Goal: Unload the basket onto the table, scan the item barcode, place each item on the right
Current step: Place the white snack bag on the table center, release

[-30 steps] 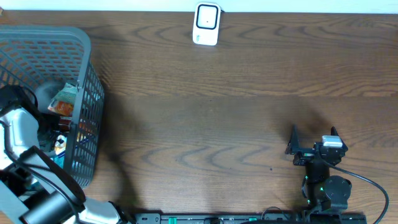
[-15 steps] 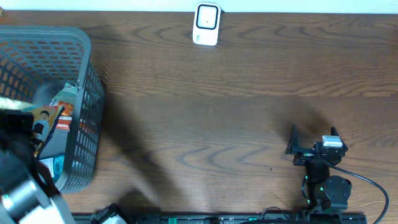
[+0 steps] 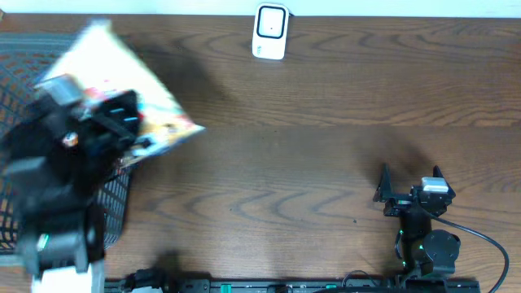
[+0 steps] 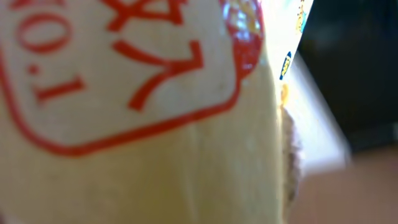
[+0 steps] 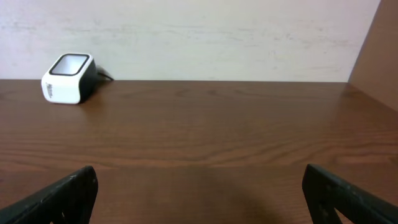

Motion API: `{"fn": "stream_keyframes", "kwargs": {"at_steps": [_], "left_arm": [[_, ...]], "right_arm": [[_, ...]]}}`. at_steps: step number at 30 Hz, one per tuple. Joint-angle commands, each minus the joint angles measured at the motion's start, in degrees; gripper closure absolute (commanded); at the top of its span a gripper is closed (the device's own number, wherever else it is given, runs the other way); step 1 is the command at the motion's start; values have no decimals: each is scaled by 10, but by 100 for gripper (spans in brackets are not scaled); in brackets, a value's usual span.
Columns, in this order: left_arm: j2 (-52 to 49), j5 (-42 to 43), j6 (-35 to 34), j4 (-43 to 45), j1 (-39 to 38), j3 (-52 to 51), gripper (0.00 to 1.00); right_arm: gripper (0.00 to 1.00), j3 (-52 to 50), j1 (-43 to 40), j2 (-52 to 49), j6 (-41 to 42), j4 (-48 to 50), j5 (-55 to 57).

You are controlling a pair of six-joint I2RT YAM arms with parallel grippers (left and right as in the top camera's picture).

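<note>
Your dark wooden table (image 3: 309, 163) carries little. A small white box-shaped barcode scanner with a dark face (image 3: 270, 31) sits at the top centre of the overhead frame, and the held packet and a basket are between it and the left side. The basket, of grey plastic mesh, stands at the left edge, mostly hidden under your left arm, so you cannot see what it holds.

The pale yellow snack packet with red print (image 3: 114, 57) is up in the air at the upper left, over the basket's right rim and well apart from the scanner. It is blurred in the overhead view. In the left wrist view it fills the picture (image 4: 124, 93), so close that only part of a red-bordered label shows, with no barcode in sight.

Your left gripper (image 3: 130, 126) is clamped on the packet's lower edge, and the arm rises from the bottom left corner over the basket. Your right gripper (image 3: 409, 181) rests low at the lower right with its jaws spread wide and nothing between them, pointing across the table toward the scanner.
</note>
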State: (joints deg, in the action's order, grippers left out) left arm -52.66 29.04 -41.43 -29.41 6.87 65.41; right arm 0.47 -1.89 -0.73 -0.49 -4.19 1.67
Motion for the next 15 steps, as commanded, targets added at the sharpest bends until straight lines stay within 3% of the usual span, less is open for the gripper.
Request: {"fn": "stream_keyframes", "kwargs": {"at_steps": [1,8,15], "left_arm": [[-92,-22,40,2,-134,-11,93],[-268,-129,43,26,-300,-11,93],[-425,-163,43,67,-358,-11,93]], "right_arm": [[1,0,5,3,-4,-3,-1],[1,0,5,3,-4,-3,-1],[1,0,5,3,-4,-3,-1]]}}
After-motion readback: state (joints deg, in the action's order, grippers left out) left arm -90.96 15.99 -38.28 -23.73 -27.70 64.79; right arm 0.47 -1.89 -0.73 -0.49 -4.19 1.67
